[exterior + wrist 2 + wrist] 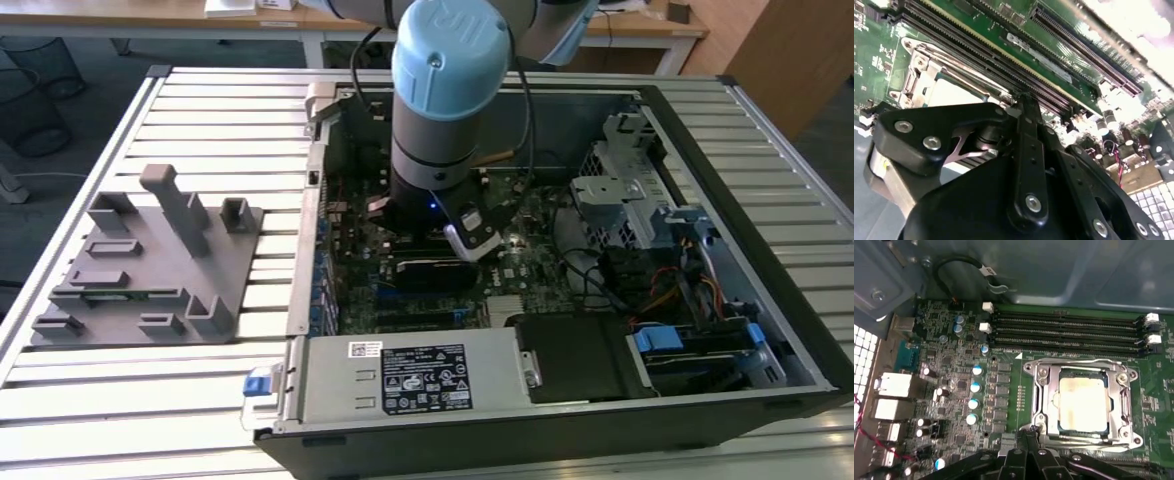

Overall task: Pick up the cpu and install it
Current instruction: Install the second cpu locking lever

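The hand (1029,432) is low inside the computer case (561,400), just over the green board (954,385). In the first wrist view its black fingers (1030,436) come together to a narrow tip, with nothing between them. The tip sits at the edge of the metal frame (1041,390) of the socket.

The cpu (1083,399) lies flat in that socket, just past the fingertips — near them but not held. Its top is pale and shiny, and the metal frame goes all around it.

In the second wrist view the black links of the hand (1026,102) are very close up, and a pale corner of the cpu (949,92) peeks out behind them, beside the long dark slots (1019,65).

The exterior view shows things the wrist views do not — the arm (447,90) with its light blue cap coming down into the open case, and the grey holder block (154,265) with upright posts. The block stands on the ridged worktop (214,130) outside the case, toward the exterior view's left, well apart from the hand.
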`<state>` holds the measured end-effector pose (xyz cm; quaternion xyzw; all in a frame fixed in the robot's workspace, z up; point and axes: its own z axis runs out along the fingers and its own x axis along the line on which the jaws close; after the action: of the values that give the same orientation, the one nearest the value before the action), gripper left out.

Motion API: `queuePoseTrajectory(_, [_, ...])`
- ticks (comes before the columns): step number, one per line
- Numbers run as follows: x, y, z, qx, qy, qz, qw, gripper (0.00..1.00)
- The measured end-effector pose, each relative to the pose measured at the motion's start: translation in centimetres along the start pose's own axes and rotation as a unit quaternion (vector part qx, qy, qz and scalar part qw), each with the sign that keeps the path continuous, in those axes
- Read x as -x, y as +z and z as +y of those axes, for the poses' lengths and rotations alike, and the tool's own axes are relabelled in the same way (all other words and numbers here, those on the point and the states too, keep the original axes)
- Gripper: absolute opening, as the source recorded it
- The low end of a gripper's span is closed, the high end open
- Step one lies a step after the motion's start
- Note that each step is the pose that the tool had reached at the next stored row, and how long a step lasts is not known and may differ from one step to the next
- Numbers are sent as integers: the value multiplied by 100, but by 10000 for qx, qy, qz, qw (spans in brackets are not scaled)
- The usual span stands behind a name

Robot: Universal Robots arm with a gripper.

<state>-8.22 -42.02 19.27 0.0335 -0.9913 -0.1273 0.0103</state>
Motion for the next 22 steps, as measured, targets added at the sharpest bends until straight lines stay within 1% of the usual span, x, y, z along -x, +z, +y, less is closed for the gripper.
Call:
queuePoseTrajectory(3, [0,-11,10,3,0,-1,10000,11])
queuePoseTrajectory(7, [0,-50,24,4,0,-1,10000,11])
queuePoseTrajectory(15, [-3,-201,64,14,0,-2,10000,11])
queuePoseTrajectory(22, [-2,-206,65,16,0,-2,10000,11])
